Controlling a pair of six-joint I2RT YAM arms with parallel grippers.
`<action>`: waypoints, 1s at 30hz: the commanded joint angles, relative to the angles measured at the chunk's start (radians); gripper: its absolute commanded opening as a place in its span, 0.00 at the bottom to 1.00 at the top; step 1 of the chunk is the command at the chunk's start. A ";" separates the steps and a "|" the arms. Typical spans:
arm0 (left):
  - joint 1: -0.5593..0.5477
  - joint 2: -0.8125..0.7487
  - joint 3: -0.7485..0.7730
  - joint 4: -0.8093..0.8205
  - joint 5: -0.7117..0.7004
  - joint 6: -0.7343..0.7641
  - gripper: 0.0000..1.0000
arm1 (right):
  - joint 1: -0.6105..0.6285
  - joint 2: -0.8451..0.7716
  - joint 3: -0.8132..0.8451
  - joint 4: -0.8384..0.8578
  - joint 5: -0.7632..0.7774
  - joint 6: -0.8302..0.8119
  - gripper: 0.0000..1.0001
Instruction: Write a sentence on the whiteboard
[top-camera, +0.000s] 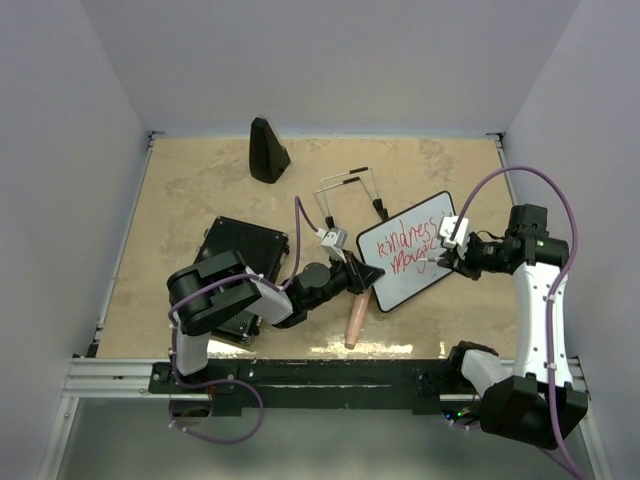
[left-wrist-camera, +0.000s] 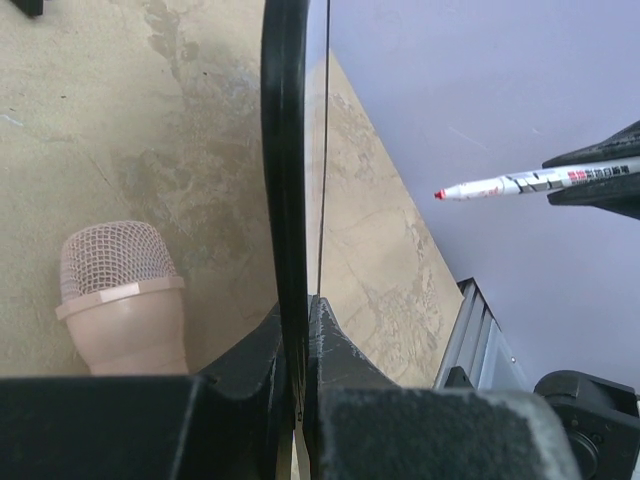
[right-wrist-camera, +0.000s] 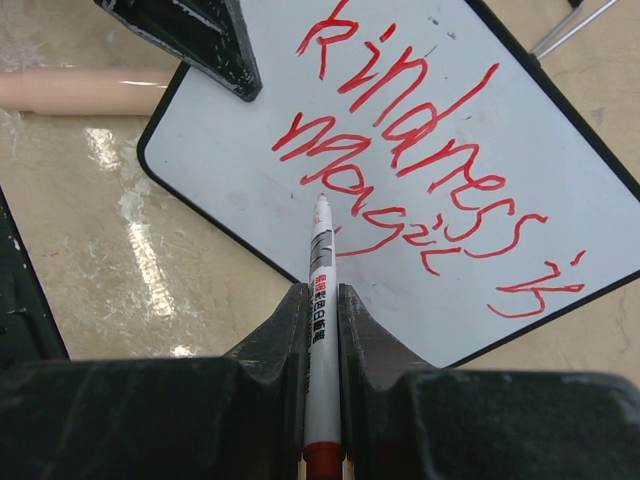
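The whiteboard (top-camera: 410, 285) stands tilted near the middle of the surface (top-camera: 200, 190). The left end effector (left-wrist-camera: 298, 330) is clamped on its lower left edge, and "kindness is magic" is on it in red. The right end effector (right-wrist-camera: 322, 300) is closed on a red marker (right-wrist-camera: 322, 260). The marker's tip points at the start of the lower word and, from the left wrist view, appears to be off the board face.

The board is gripped at one edge only. A firm push from the marker could pivot it or slide it out of that grip, probably dropping it onto the pink microphone (top-camera: 355, 320) lying just below. A tip dragged over the finished letters would smear or overwrite them.

The only container is the flat black ribbed case (top-camera: 245, 245) by the left arm. It looks closed, so I cannot tell what it holds.
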 joint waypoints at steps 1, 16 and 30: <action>0.027 -0.064 0.019 0.103 0.005 0.002 0.00 | 0.016 0.008 -0.006 -0.044 -0.036 -0.063 0.00; 0.069 -0.099 0.039 0.051 0.024 0.027 0.00 | 0.025 0.007 -0.009 -0.051 -0.053 -0.084 0.00; 0.069 -0.082 0.047 0.048 0.045 0.010 0.00 | 0.103 0.002 -0.111 0.080 0.001 -0.038 0.00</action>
